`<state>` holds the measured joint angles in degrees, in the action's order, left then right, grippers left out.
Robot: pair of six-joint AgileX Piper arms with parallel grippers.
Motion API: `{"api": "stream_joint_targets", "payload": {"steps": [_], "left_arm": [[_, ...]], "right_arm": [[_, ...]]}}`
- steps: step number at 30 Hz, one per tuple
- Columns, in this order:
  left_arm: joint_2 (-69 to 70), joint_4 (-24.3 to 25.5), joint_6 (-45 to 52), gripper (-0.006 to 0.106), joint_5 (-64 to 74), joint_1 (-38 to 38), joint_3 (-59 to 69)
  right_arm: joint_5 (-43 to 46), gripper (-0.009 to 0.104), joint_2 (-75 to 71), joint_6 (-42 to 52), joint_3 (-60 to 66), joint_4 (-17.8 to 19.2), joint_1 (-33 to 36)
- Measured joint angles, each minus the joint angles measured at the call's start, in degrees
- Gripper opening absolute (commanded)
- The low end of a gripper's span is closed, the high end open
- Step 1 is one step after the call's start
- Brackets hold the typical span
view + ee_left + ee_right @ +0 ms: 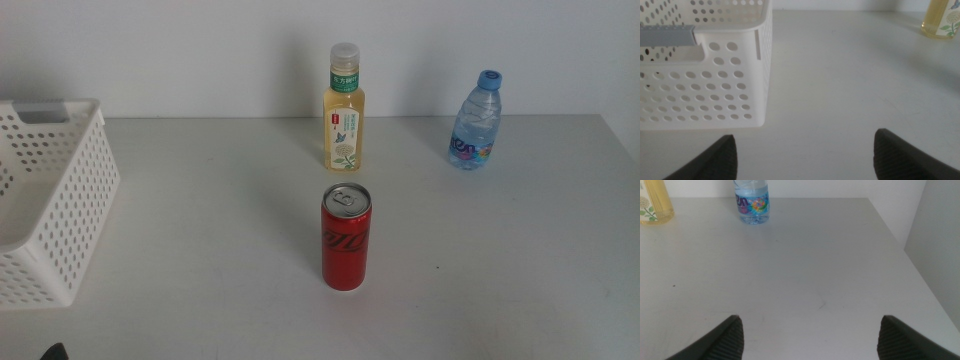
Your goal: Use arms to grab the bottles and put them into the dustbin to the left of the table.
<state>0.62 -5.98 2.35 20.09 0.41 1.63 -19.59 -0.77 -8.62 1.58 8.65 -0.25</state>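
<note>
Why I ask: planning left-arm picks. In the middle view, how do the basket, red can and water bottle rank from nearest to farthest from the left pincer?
From the left pincer at the bottom edge:
1. white basket, left side, closest.
2. red can, table centre.
3. water bottle, far right, at the back.
The right pincer is out of that view.
</note>
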Motion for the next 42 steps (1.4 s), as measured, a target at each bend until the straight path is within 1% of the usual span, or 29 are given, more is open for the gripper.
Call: {"api": "stream_joint_targets", "payload": {"steps": [8, 11, 14, 17, 22, 25, 29, 31, 33, 39, 42], "left_arm": [[-0.42, -1.02, 0.00, 0.093, -1.85, -0.92, 0.00], [-5.18, -1.02, 0.00, 0.093, -6.51, -4.67, 0.00], [-13.75, -1.16, 0.00, 0.093, -12.85, -10.22, 0.00], [-23.65, -1.21, 0.00, 0.093, -22.51, -16.69, 0.00], [-42.18, -1.36, 0.00, 0.093, -42.84, -28.26, 0.00], [-53.52, -1.90, 0.00, 0.093, -56.14, -33.85, -0.05], [-66.01, -2.70, -0.06, 0.093, -73.31, -39.44, -0.15], [-72.15, -2.81, -0.06, 0.093, -80.72, -41.14, -0.28], [-77.23, -2.86, -0.97, 0.093, -83.56, -41.96, -0.57], [-84.85, -1.91, -9.55, 0.093, -84.85, -42.22, -0.64], [-85.25, -1.69, -10.51, 0.093, -84.91, -42.22, -0.69]], "right_arm": [[0.00, 0.094, 0.00, 0.00, 0.00, 0.00, 0.00], [0.00, 0.094, 0.00, 0.00, 0.00, 0.04, 0.00], [0.00, 0.094, 0.00, 0.00, 0.00, 0.04, 0.00], [0.00, 0.094, 0.00, 0.00, 0.00, 0.04, 0.00], [0.00, 0.094, 0.00, 0.00, 0.00, 0.04, 0.00], [0.00, 0.094, 0.00, 0.00, 0.00, 0.04, 0.00], [0.00, 0.094, 0.00, 0.00, 0.00, 0.04, 0.00], [0.00, 0.094, 0.00, 0.00, 0.00, 0.04, 0.00], [0.00, 0.094, 0.00, 0.00, 0.00, 0.04, 0.00], [0.00, 0.094, 0.00, 0.00, 0.00, 0.04, 0.00], [0.00, 0.094, 0.00, 0.00, 0.00, 0.04, 0.00]]}}
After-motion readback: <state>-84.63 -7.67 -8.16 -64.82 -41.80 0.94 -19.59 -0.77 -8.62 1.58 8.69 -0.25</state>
